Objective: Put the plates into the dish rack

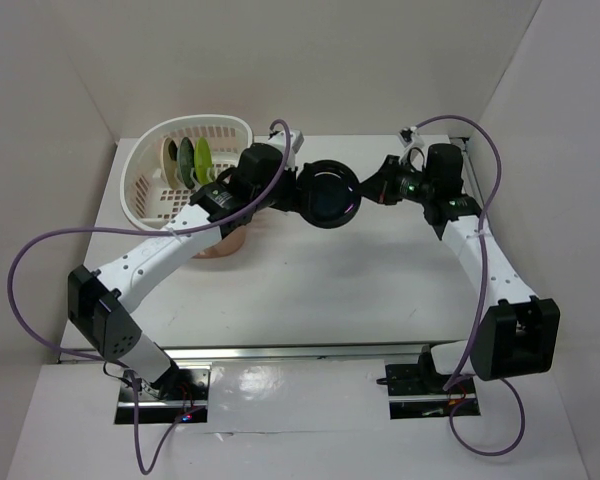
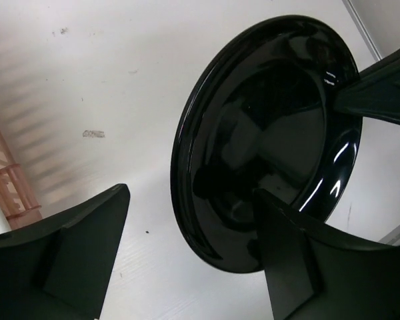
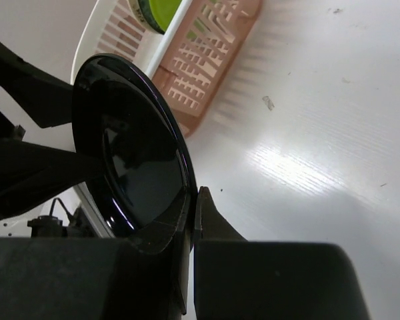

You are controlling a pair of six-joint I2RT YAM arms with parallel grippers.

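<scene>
1. White walls are closing in on three sides, and a white surface is lying flat between them, carrying everything I am working with.
2. Far to the left, at the back of that surface, the dish rack is sitting close to the left wall, showing a pale rounded rim and sides full of lattice holes.
3. Three plates are standing on edge inside it, side by side: a cream plate furthest left, a dark plate in the middle and a lime green plate on the right.
4. My left arm is reaching up from its base and across the rack's near right corner, with a purple cable looping out beside it.
5. My left claw is hanging just right of the rack with its fingers spread wide apart, gripping nothing. Through its wrist camera the black plate's rim is showing right by one finger, and I cannot tell whether they are touching.
6. The black plate is being held up between my two claws, over the back middle of the surface, with its glossy face catching reflections.
7. My right claw is pinching that plate's right rim, its fingers squeezed together on the edge, one on each face.
8. My right arm is stretching back from there to its base at the near right.
</scene>
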